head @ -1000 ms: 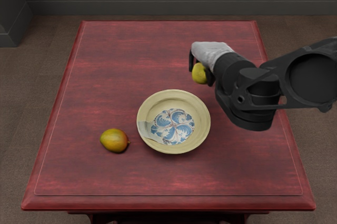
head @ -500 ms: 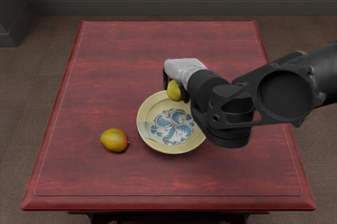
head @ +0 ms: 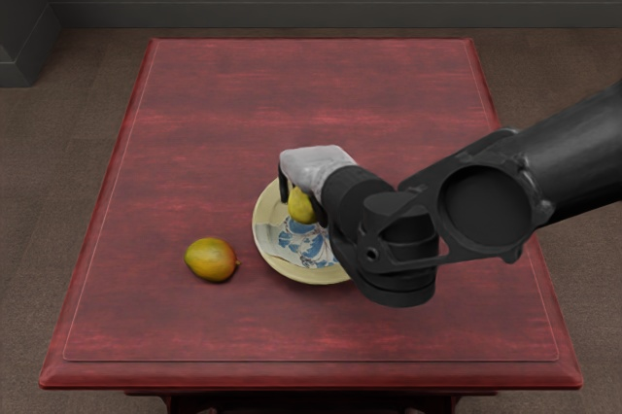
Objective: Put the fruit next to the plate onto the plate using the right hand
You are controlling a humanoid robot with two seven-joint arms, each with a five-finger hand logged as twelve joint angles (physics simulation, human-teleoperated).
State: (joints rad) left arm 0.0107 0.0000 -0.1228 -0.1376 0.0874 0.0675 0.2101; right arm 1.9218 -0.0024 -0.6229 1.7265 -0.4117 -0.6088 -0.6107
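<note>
Near the middle of the frame, my right hand [head: 313, 169] hangs over the plate [head: 282, 266]. Its arm reaches in from the right edge, and the dark forearm [head: 486, 208] and wrist cover the plate's right half. The fingers are curled down around a small yellow fruit [head: 299, 206], which shows just beneath the pale knuckles. I read that as a top-down grasp, chosen so the fruit can be lowered straight into the dish without the palm catching the rim. The fruit sits over the upper left part of the plate, above the blue pattern. From this slanted view I cannot tell whether it touches the plate or is a little above it, so I would not call it delivered yet.

Left of the plate, lower left of centre, a second fruit [head: 211, 259], orange going to green, lies on the red table [head: 214, 113]. It is near the rim but not touching it, and out of the arm's path, so nothing there should get knocked.

My judgement is that the carry is nearly finished and the release is the step in hand. It calls for a small descent and then a gentle opening of the fingers, since a round fruit let go from height could roll across the shallow dish and over the edge. The left arm is not in view.
</note>
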